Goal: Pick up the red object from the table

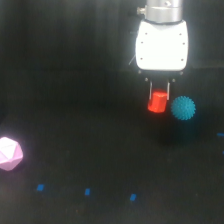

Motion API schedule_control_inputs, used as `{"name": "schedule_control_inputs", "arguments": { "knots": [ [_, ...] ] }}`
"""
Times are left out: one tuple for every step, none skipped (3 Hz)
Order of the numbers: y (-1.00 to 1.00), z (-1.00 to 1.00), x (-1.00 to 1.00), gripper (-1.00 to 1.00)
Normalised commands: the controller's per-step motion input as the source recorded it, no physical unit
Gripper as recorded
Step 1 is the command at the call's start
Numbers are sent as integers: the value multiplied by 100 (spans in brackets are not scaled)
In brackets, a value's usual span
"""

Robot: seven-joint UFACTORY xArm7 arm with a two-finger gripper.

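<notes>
Red object, a stubby faceted cylinder, sits pinched between the two thin fingers of the white hand, tilted slightly & apparently raised off the black bench; a faint shadow lies below it. Nearest the camera, three small blue marks dot the bench in a row. Further back, at the exterior view's left edge, rests a pink polyhedron, well apart from the rest. Just beside the red object, on the exterior view's right, is a cyan spiky ball; contact can't be judged.
</notes>
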Motion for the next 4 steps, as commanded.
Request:
{"name": "schedule_control_inputs", "arguments": {
  "knots": [
    [-1, 12, -18, -96],
    [-73, -4, -100, -100],
    [8, -15, -6, -100],
    [17, -30, 0, -100]
  ]
}}
